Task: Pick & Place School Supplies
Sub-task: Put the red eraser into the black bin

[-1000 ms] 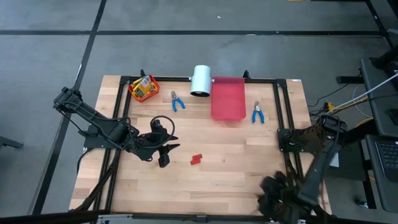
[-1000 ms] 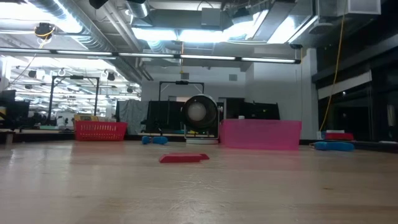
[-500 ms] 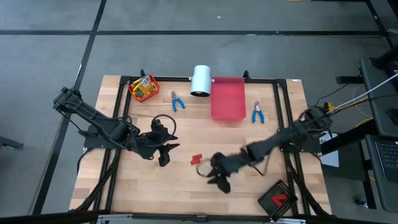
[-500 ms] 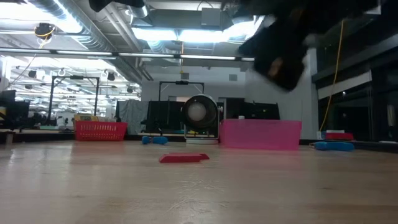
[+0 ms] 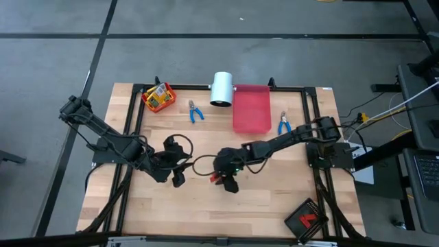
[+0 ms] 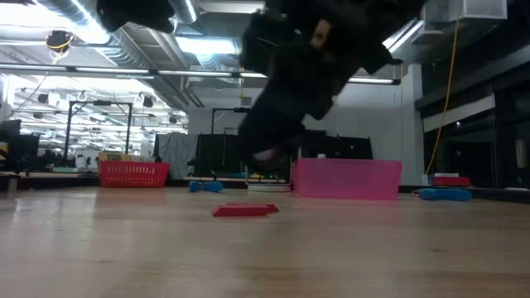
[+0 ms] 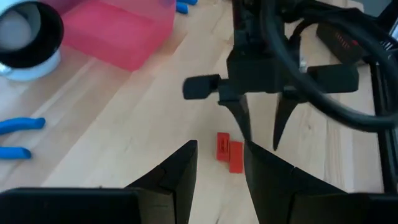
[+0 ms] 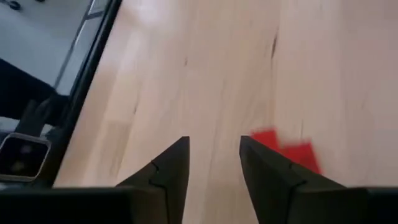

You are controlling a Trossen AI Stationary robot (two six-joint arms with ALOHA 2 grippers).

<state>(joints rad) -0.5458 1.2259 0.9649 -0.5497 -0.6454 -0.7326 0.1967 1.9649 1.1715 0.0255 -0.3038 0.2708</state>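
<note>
Two small red blocks (image 5: 215, 178) lie flat, side by side, on the wooden table near its middle; they also show in the left wrist view (image 7: 225, 152), the right wrist view (image 8: 286, 152) and the low view (image 6: 245, 210). My right gripper (image 5: 229, 182) hovers open just right of them, its fingers (image 7: 242, 118) pointing down at a slant. My left gripper (image 5: 179, 178) stands open to their left, above the table. Two blue-handled pliers (image 5: 196, 112) (image 5: 283, 125) lie near the far edge. Yellow boxes sit in a red basket (image 5: 158, 97).
A white cylinder (image 5: 221, 88) lies on its side beside a pink bin (image 5: 252, 108) at the far edge. A black tray (image 5: 306, 219) sits at the near right corner. Bare wood lies along the table's near edge (image 5: 206, 219).
My right arm has swung from the near right corner, over the black tray, toward the table's middle and down, turning as it went, and now hangs beside the red blocks. The blocks have stayed where they were.
</note>
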